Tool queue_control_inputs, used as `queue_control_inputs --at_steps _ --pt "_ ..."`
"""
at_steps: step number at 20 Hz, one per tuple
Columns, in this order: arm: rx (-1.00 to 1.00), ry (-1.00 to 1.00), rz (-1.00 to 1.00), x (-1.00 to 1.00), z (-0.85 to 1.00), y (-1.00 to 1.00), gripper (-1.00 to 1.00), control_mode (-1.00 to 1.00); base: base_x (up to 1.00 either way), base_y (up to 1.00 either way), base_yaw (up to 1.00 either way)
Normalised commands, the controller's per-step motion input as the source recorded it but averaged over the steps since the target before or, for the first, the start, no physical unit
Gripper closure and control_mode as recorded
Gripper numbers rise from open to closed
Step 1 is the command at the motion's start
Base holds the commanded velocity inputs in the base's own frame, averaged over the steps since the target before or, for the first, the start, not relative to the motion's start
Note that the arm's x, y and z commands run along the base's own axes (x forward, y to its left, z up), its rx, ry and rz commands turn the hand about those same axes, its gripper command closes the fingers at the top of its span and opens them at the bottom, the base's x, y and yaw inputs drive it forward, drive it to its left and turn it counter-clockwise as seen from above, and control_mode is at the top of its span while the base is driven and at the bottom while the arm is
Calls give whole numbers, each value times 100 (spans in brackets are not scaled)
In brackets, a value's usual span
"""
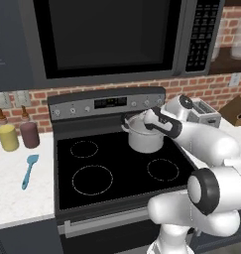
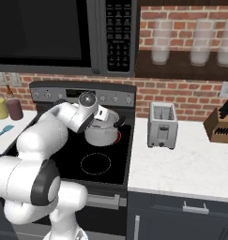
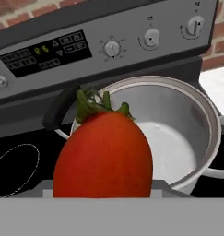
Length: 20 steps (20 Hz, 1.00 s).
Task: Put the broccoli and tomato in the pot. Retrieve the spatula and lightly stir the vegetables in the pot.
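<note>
Red and close to the camera, the tomato (image 3: 104,154) fills the lower middle of the hand view, its green stem leaves pointing up, and it sits right where the fingertips would rise, so it appears held between the fingers; the fingers themselves are hidden behind it, and the grip is judged from that alone. The gripper (image 1: 133,120) hangs over the near-left rim of the pot (image 1: 146,140), which stands on the back right burner of the black stove (image 1: 92,163). In the hand view the pot's steel inside looks bare, with no vegetable lying on its floor, and a dark handle sticks out from its left side toward the stove's control panel. From the right base view the arm bends over the pot (image 2: 104,131) and a sliver of red shows at the pot's lower right edge. The broccoli cannot be made out anywhere. The light-blue spatula (image 1: 29,171) lies flat on the white counter (image 1: 13,193) left of the stove, blade toward the wall, well apart from the pot. Behind it stand a yellow jar (image 1: 8,137) and a maroon jar (image 1: 30,134) side by side against the brick wall. A silver toaster (image 2: 162,124) sits on the counter right of the stove, with a knife block (image 2: 222,125) farther right.
</note>
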Motion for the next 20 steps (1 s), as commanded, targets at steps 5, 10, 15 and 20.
queue_control_inputs --at_steps 5,10,15,20 --pt "0 0 0 23 -40 -3 100 -100 0 0 0" --pt "0 0 0 16 -30 0 100 -100 0 0 0" --pt "0 0 0 5 -12 0 -100 -100 0 0 0" --pt "0 0 0 0 7 -5 -100 -100 0 0 0"
